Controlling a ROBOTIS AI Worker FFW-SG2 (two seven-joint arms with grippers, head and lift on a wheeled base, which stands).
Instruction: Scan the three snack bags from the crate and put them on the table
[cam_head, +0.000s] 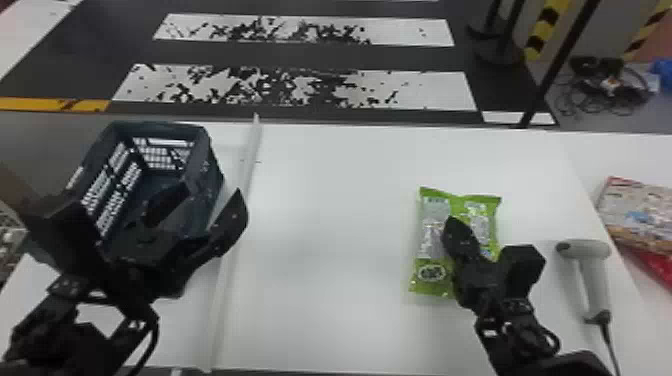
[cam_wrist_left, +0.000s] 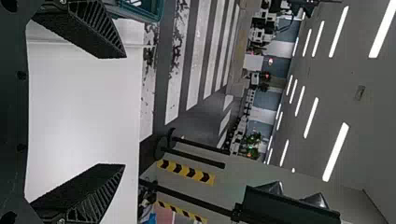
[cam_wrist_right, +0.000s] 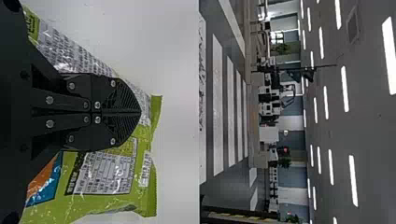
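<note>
Right end effector (cam_wrist_right: 139, 112) closed over the green bag (cam_wrist_right: 102, 172), grip unclear to me; left end effector (cam_wrist_left: 124, 111) wide, empty. Likely soft, slippery: pinch mid-bag.

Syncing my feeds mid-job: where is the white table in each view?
Head view: the white table spans the middle, under the green snack bag.
Left wrist view: the table shows between the spread fingers of the left end effector.
Right wrist view: the table lies beyond the right end effector.
Shared landmark: striped floor.
</note>
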